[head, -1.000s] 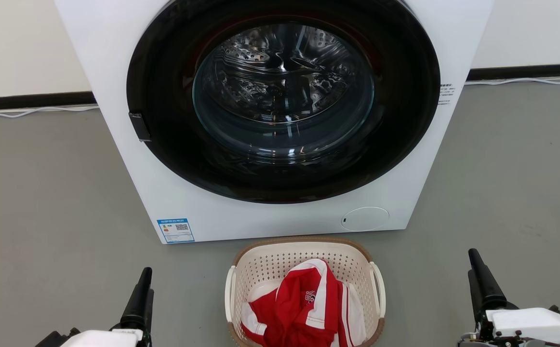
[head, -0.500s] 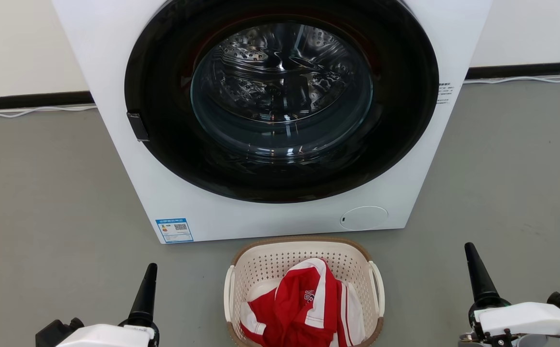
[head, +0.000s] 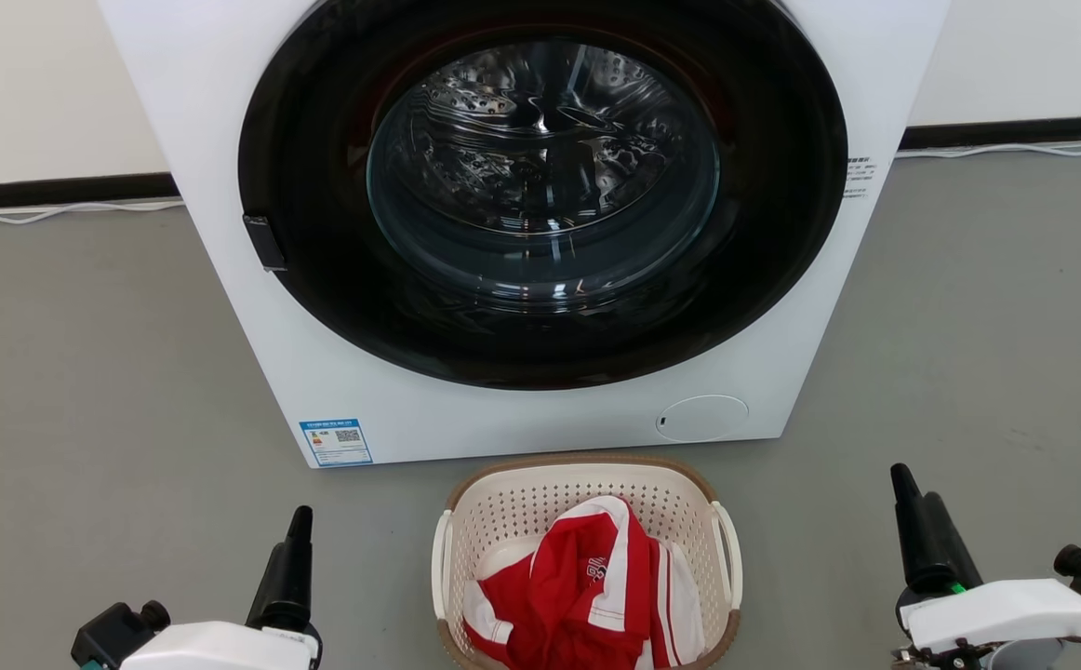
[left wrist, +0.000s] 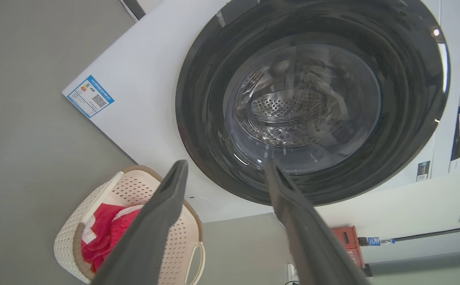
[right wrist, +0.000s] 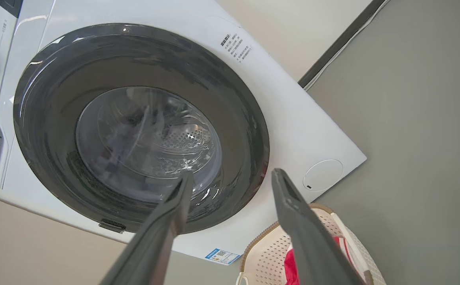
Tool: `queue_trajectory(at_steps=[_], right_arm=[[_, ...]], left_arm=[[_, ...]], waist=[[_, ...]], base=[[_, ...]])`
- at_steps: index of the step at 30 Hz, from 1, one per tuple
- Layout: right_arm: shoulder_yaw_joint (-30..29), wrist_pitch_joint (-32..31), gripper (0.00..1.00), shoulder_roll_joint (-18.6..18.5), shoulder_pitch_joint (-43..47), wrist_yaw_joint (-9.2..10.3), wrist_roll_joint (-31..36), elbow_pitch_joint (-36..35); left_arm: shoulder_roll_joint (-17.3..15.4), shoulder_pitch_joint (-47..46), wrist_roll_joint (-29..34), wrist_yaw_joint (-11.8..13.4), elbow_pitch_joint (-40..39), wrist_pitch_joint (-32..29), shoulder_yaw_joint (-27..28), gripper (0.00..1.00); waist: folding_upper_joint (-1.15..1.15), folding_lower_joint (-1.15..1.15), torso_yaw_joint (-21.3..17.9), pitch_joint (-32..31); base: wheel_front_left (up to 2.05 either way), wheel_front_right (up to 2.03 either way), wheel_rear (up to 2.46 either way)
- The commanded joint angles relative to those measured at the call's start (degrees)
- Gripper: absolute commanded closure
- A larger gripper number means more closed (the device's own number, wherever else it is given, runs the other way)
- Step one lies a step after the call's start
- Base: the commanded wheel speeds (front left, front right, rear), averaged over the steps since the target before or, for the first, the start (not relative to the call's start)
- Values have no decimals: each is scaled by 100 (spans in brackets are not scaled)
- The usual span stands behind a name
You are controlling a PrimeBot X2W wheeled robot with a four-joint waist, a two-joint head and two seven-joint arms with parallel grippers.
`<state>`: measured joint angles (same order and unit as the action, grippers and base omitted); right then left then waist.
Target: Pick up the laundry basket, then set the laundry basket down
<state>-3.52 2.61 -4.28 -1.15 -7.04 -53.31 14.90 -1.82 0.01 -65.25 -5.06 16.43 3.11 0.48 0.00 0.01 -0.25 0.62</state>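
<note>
Your left gripper (head: 299, 521) near left, jaws open, well apart from basket; laundry basket (head: 550, 502) on grey floor (head: 85, 372) at near centre, just in front of white washing machine (head: 252, 354), red-and-white garment (head: 587, 596) heaped inside; your right gripper (head: 913, 493) near right, jaws open, likewise clear of basket.

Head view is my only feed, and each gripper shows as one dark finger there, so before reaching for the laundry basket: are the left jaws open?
Observer: Yes; the left wrist view shows the left gripper with jaws apart, nothing between them.
Operator: And the right?
Observer: The right gripper is open and empty too, in its wrist view.
Operator: Anything beside the washing machine?
Observer: A red crate on the floor past the washing machine, near the wall.
</note>
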Motion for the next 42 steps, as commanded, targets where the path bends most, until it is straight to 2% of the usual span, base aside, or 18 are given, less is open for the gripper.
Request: queue_trajectory(at_steps=[1, 14, 42], right_arm=[[93, 131, 0, -114, -113, -22, 305, -208], [199, 333, 0, -201, -124, -26, 1218, -212], [421, 820, 0, -385, -85, -36, 3354, -207]], left_arm=[[-47, -108, 273, 33, -188, 81, 48, 0], [-58, -92, 1093, 72, -163, 282, 27, 0], [-84, -7, 3341, 96, -149, 770, -44, 0]], waist=[[0, -1, 1, 13], [0, -1, -10, 25], [0, -1, -14, 14]], base=[[0, 0, 0], [0, 0, 0], [0, 0, 0]])
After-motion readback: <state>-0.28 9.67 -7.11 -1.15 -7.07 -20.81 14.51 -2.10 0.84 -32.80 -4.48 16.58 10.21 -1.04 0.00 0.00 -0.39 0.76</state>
